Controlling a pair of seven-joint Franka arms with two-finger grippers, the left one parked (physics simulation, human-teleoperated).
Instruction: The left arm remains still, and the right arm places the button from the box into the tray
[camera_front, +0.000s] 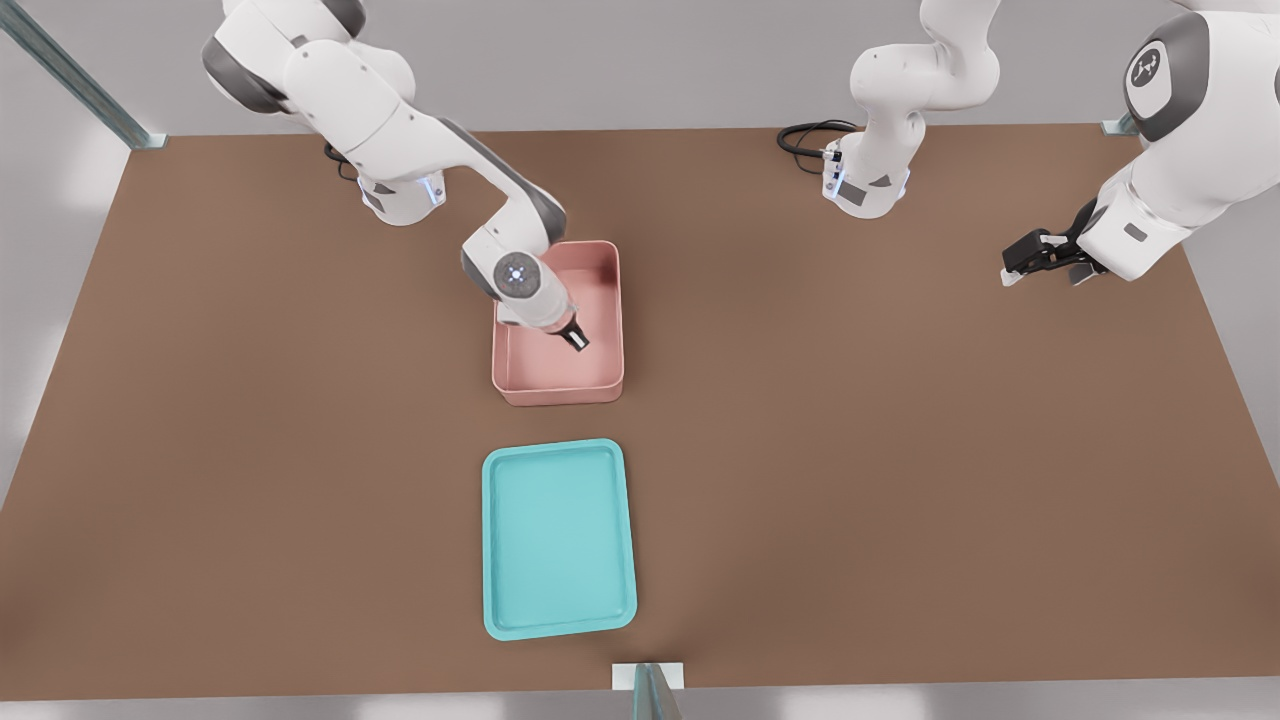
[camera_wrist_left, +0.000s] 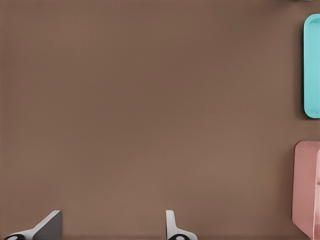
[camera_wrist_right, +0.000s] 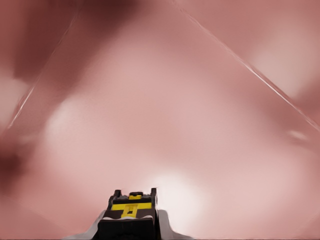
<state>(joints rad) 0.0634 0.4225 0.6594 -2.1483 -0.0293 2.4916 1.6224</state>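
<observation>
From the front, the right arm (camera_front: 400, 130) is reaching down into the pink box (camera_front: 600, 385), its gripper (camera_front: 576, 339) inside the walls. The turquoise tray (camera_front: 558, 625) is lying nearer, apart from the box. In the right wrist view, the gripper (camera_wrist_right: 131, 210) is clamping the yellow-and-black button (camera_wrist_right: 130, 206) over the pink floor.

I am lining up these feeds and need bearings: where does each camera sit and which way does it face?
Front view: high above the table, looking down; both arms show, the right arm's claw inside the box.
Left wrist view: over bare table; fingertips show.
Right wrist view: inside the box, the claw around the button.
Front and left wrist views share the tray and box.
</observation>
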